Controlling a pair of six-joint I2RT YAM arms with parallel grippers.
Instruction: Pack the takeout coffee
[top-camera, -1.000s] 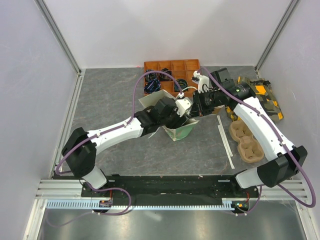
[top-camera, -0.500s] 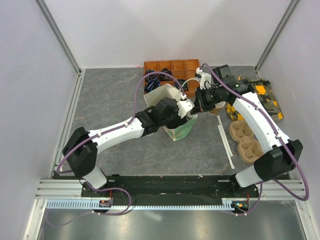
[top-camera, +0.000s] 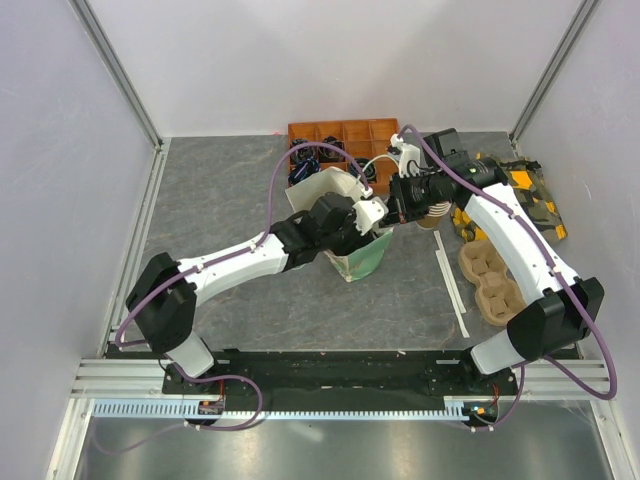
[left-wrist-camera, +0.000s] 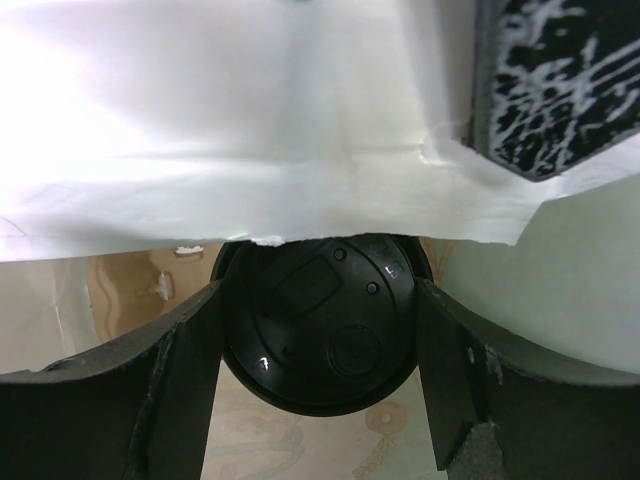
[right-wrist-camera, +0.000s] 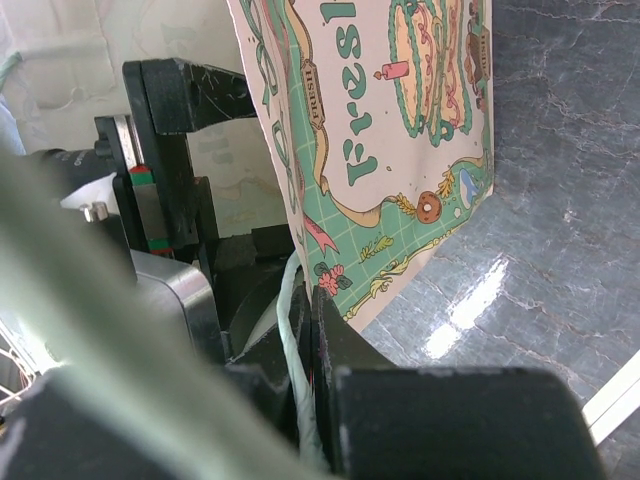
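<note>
Left arm (top-camera: 240, 262): runs from near-left base diagonally inward, forearm raised, wrist pitched down. Left gripper (left-wrist-camera: 315, 350): jaws spread wide, fingers (left-wrist-camera: 185, 390) bearing on both sides of coffee cup (left-wrist-camera: 318, 320) lid.

Right arm (top-camera: 520, 250): extends far from near-right base, forearm turned left toward left wrist. Right gripper (right-wrist-camera: 303, 380): jaws fully closed, pinching edge of paper bag (right-wrist-camera: 400, 150). Wrists close together, not touching.

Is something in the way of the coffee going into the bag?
Nothing solid shows. The left hand grips the takeout coffee at the bag, whose rim the right hand pinches. A white paper edge overlaps its top.
</note>
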